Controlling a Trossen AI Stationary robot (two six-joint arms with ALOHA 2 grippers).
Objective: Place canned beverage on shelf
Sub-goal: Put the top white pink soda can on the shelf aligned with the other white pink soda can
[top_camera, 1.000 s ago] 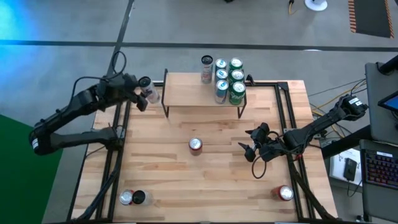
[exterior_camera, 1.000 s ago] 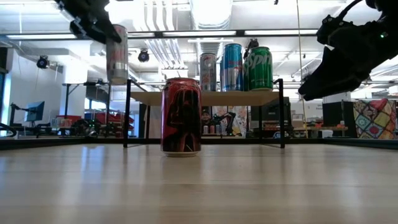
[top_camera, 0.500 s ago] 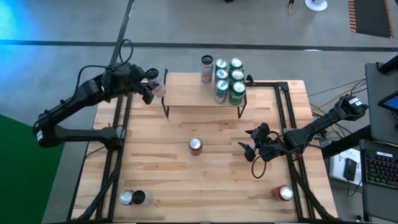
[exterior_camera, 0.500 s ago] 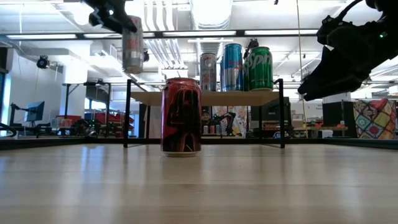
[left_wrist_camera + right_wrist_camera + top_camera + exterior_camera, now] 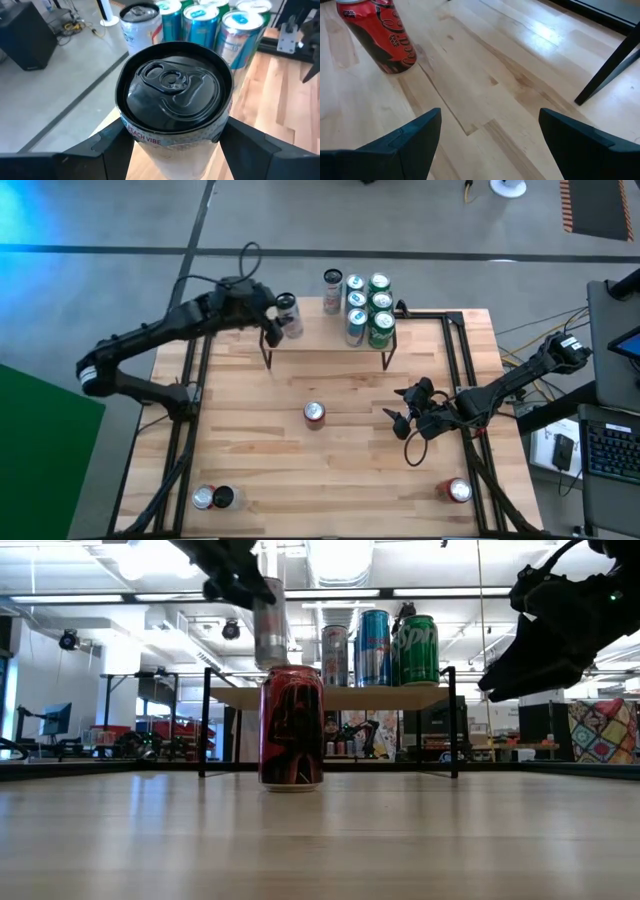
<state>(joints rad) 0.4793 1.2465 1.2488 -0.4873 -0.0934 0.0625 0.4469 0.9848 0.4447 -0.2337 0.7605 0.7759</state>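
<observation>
On the light-wood table (image 5: 330,460), largest first: the shelf (image 5: 325,330) stands at the far edge, a low wood board on thin black legs. Left arm reaches in from the table's left side toward the shelf's left end; right arm comes in from the right side, over the right-centre of the table, waiting.

Left gripper (image 5: 278,320) is clamped on a silver can (image 5: 289,316), fingers on either side of it, can upright and lifted. In the low view the silver can (image 5: 269,622) hangs above shelf level, bottom clear of the board, over the left part of the shelf. Left wrist view shows its dark lid and pull tab, with "PEACH VIBE" on the rim band (image 5: 175,107).

Right gripper (image 5: 400,423) hovers with jaws spread wide, nothing between them; right wrist view shows bare table between the fingers (image 5: 410,142).

Can cluster (image 5: 367,308) sits on the shelf's right end: teal and green cans packed touching, plus one silver-and-red can (image 5: 332,290) just beside them on the left.

Red can (image 5: 315,414) stands upright mid-table, in front of the shelf, well apart from both grippers. Another red can (image 5: 459,491) near the front right corner. Two small cans (image 5: 213,498) side by side at the front left corner.
</observation>
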